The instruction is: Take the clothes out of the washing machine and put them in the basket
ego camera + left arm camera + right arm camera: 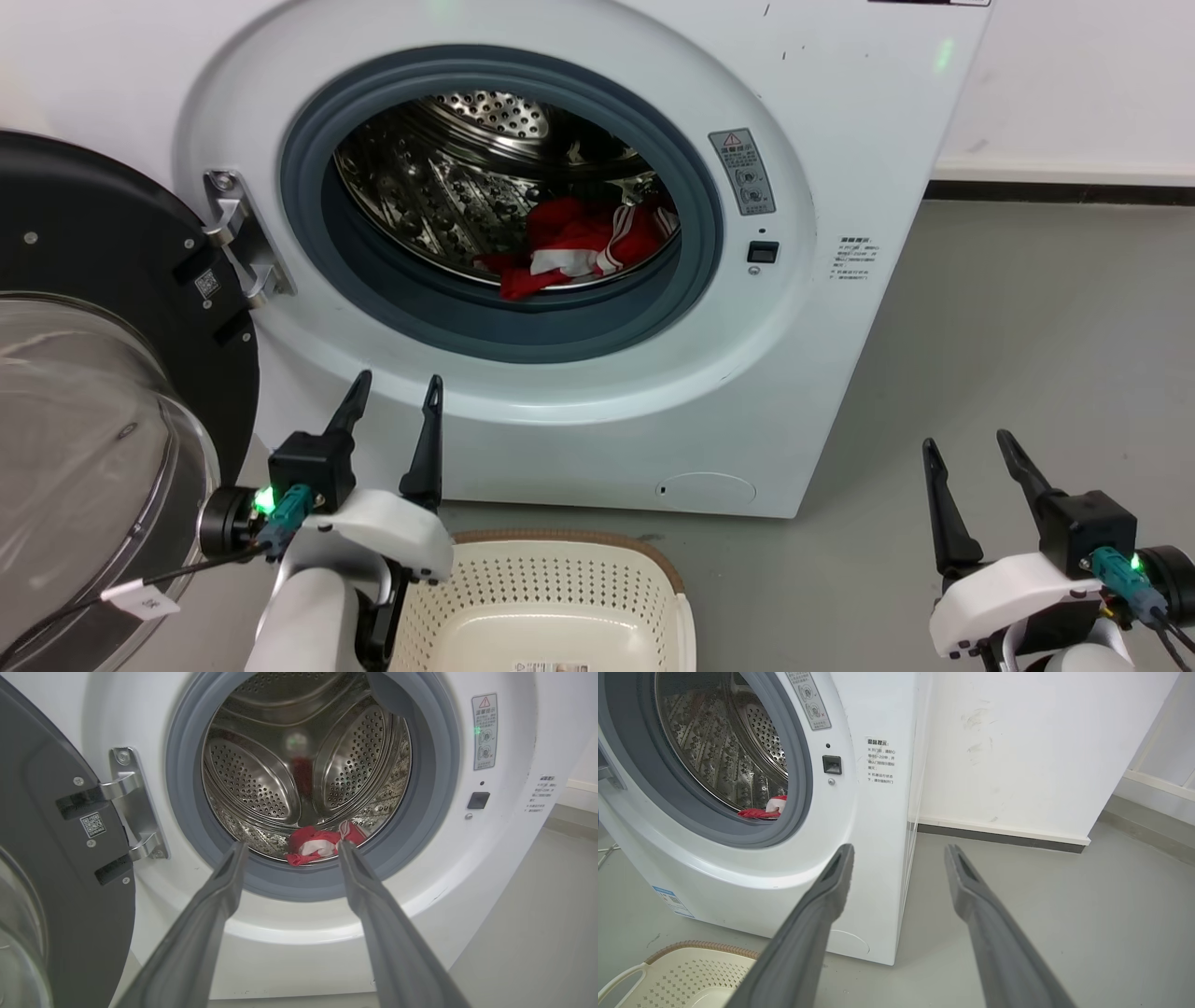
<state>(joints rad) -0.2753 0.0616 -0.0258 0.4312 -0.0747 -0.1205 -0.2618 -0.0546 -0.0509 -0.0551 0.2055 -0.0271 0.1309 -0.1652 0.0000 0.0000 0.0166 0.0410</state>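
The red clothes (574, 245) with white stripes lie crumpled at the bottom front of the steel drum of the white washing machine (840, 112), whose door (103, 308) hangs open to the left. The left wrist view shows the clothes (322, 845) just past the grey porthole rim, and the right wrist view catches an edge of the clothes (763, 809). My left gripper (397, 390) is open, below the porthole and outside the drum. My right gripper (966, 445) is open over the floor, right of the machine. The cream basket (560, 597) stands on the floor in front of the machine, between my arms.
The open black-framed glass door fills the left side beside my left arm. A steel hinge (233, 233) sits at the porthole's left edge. Grey floor (1027, 327) stretches to the right, and a white wall (1017, 742) with a dark skirting stands behind the machine.
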